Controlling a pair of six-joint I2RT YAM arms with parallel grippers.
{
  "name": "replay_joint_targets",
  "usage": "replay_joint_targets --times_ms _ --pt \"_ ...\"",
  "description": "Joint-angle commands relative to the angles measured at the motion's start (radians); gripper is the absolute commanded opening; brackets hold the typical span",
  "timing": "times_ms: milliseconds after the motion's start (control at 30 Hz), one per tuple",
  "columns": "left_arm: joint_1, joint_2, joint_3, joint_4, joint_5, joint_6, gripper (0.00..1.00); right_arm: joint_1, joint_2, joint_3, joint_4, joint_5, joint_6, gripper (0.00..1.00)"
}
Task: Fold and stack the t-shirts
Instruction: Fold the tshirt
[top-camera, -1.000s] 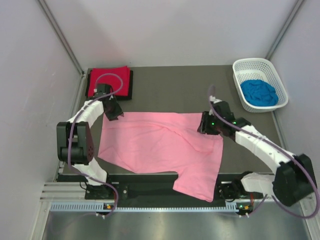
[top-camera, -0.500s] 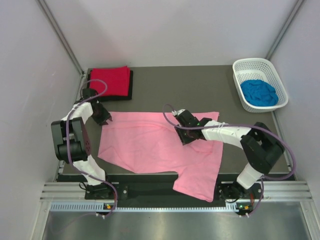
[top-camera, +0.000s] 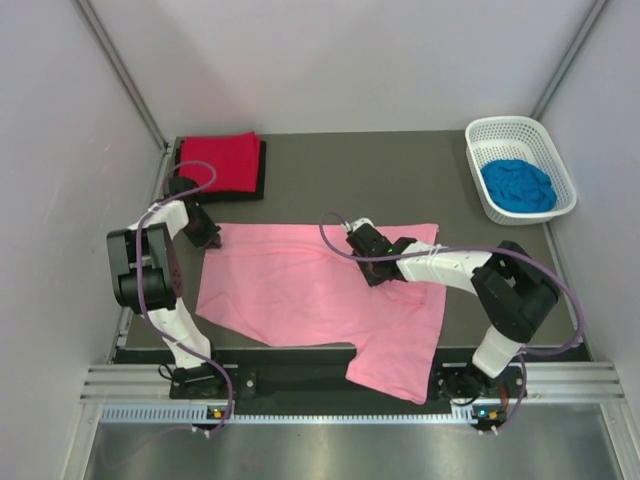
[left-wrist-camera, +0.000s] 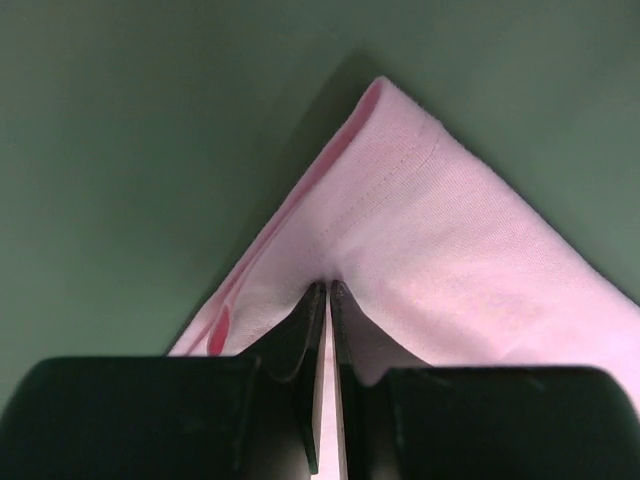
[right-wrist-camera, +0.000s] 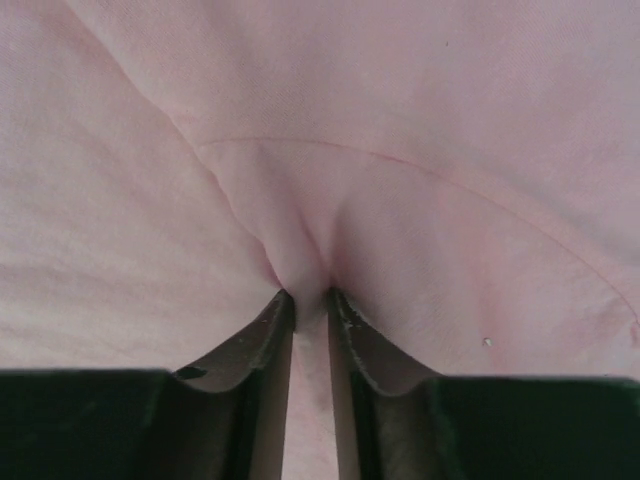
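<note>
Red t-shirt (top-camera: 218, 160) is seen folded atop the black t-shirt (top-camera: 262, 172), just beyond the pink t-shirt's (top-camera: 290, 290) far-left corner. That corner is pinched by the left gripper (left-wrist-camera: 328, 290), jaws almost together on the hem. Pink t-shirt is laid flat on the table (top-camera: 340, 180). A pleat right of its centre is nipped by the right gripper (right-wrist-camera: 310, 295), jaws narrowly parted with cloth between. Bright blue t-shirt (top-camera: 518, 185) is bunched in the white basket (top-camera: 520, 128), well apart to the far right.

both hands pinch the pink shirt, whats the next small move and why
Probably lift both slightly: the left hand is shut on a corner of the pink shirt, the right hand on a pinched fold further in.
</note>
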Motion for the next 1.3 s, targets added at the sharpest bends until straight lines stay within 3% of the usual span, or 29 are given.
replay_joint_targets --times_ms 0,67,133,500,1000,1267 --pt "0.001 0.021 0.001 0.011 -0.06 0.004 0.11 0.011 0.024 0.011 0.02 0.061 -0.003 0.17" --pt "0.0 0.016 -0.005 0.01 -0.06 0.007 0.11 0.013 0.027 0.014 0.008 0.068 0.004 0.05" --pt "0.001 0.015 0.001 0.004 -0.098 0.009 0.13 0.011 0.019 0.02 -0.015 0.073 0.006 0.0" --pt "0.0 0.036 0.034 -0.039 -0.175 0.032 0.14 0.002 -0.14 0.0 -0.133 0.053 0.04 0.0" --pt "0.0 0.047 0.078 -0.089 -0.232 0.067 0.19 -0.036 -0.159 -0.047 -0.102 0.005 0.026 0.0" --pt "-0.002 0.004 0.084 -0.093 -0.157 0.07 0.25 -0.04 -0.149 -0.041 -0.079 -0.015 0.021 0.0"
